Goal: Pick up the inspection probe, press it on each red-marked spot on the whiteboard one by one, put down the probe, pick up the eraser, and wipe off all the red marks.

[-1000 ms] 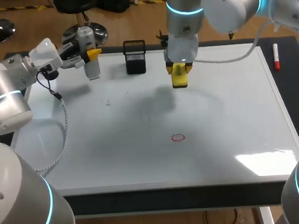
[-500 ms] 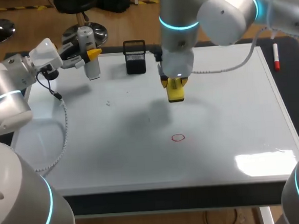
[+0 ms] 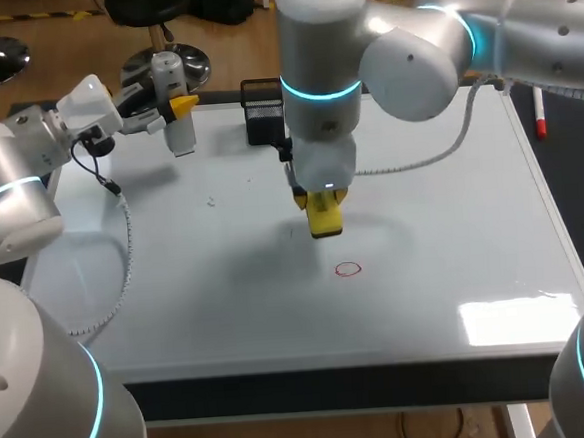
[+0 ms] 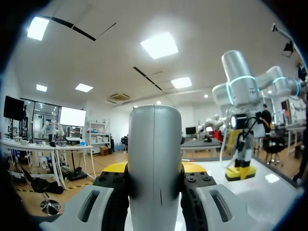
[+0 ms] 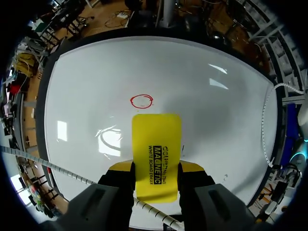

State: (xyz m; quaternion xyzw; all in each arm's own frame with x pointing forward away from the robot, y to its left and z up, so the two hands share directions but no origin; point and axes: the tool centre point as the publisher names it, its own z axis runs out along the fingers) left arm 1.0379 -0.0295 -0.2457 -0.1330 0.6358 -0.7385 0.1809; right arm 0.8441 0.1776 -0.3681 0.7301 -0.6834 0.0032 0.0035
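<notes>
R pincer (image 3: 321, 205) is clamped on the yellow eraser (image 3: 325, 220) from both sides, just behind the red mark (image 3: 348, 269) on the whiteboard (image 3: 452, 218). In the R wrist view the mark (a small open ring) sits right ahead of the eraser's front edge, uncovered. L pincer (image 3: 178, 108) grips the probe (image 3: 173, 127) upright, well away from the mark to its far left. A black mesh holder (image 3: 263, 111) stands behind the mark. A red marker pen (image 3: 539, 111) lies far to its right.
</notes>
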